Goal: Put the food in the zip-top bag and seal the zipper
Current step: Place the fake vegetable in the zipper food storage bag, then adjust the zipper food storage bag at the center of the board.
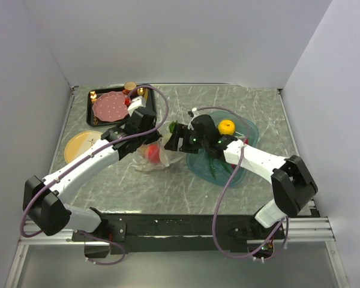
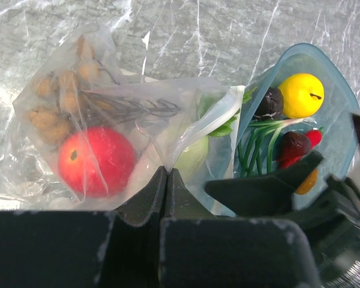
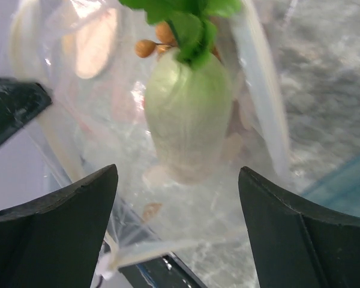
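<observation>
Nearest us in the top view, the left arm extended from 7 o'clock and the right arm from 5 o'clock, their wrists close together over the middle of the marbled table [image 1: 258, 105]. The left gripper [image 2: 166, 177] had its jaws pressed together on the far edge of the zip-top bag [image 2: 108, 90], which lay crumpled at the table's centre. The right gripper [image 3: 177, 174] hung at the bag's mouth on its 3 o'clock side, fingers spread wide and gripping nothing. Through the clear film we saw the red apple [image 2: 96, 161], the brown nut cluster [image 2: 54, 105] and the white oblong piece [image 3: 189, 120] topped by green leaves [image 3: 192, 24]. The zipper [image 2: 222, 114] curled unsealed beside them. Just beside the bag at 3 o'clock sat a teal tray [image 2: 336, 108] holding the yellow-orange round fruit [image 2: 300, 95], the red chili [image 2: 314, 137], a dark round piece [image 2: 268, 103] and green strands [image 2: 252, 147]. At 9 o'clock lay a yellow plate [image 1: 78, 147]. Farther off at 11 o'clock, a black tray [image 1: 90, 119] carried a pink dotted plate [image 1: 111, 106], with a brown cup [image 1: 130, 86] at its far edge.
</observation>
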Motion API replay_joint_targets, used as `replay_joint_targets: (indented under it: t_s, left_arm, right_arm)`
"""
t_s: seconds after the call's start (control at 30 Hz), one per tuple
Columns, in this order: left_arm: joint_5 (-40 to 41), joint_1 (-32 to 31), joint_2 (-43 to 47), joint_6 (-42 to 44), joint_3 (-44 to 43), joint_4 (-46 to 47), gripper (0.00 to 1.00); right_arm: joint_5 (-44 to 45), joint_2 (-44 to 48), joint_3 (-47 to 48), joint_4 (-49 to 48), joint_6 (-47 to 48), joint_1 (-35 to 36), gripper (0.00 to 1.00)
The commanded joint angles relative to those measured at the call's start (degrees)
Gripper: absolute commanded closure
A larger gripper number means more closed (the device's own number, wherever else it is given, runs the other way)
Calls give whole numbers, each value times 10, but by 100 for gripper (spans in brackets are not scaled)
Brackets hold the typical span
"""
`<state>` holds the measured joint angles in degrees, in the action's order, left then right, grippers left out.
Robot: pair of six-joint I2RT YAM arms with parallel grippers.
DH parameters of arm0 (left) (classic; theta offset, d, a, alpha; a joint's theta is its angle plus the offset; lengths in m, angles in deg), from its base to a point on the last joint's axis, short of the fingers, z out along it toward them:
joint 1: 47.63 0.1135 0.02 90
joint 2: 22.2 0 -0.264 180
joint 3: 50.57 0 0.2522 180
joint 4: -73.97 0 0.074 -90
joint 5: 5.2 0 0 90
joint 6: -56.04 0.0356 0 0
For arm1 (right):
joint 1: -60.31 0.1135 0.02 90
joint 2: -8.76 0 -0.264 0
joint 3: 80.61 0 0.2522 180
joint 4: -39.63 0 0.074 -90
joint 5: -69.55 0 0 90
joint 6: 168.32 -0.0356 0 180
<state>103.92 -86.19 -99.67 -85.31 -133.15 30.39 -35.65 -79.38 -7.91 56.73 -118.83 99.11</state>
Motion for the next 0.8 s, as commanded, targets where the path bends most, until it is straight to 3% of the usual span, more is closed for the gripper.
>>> replay_joint_targets:
  t_s: [0.0,0.07,0.13,0.23,0.27,0.47,0.53,0.6,0.77]
  left_arm:
    - [18,-2,27,-2,-35,-2,99]
    - [29,-1,36,6,-40,-1,99]
    - [62,0,46,-2,-56,-29,99]
    - [61,5,72,3,-48,-7,98]
    - [58,11,69,-4,-54,-23,99]
    - [106,28,-1,-53,-55,-107,99]
    - [16,53,-14,17,-17,-46,99]
    - [54,60,-50,-18,-43,-121,99]
    - [8,62,-10,5,-54,-68,99]
  right_arm:
    - [59,88,4,28,21,-11,14]
    - [88,131,-10,36,17,-15,30]
    - [111,153,-18,39,20,-22,64]
    - [105,165,-23,41,30,-30,95]
    - [108,155,-12,51,32,-32,99]
    - [136,168,-40,97,34,-68,92]
    - [128,182,-59,91,37,-86,90]
    - [123,198,-79,91,40,-108,89]
    - [114,216,-93,97,47,-125,87]
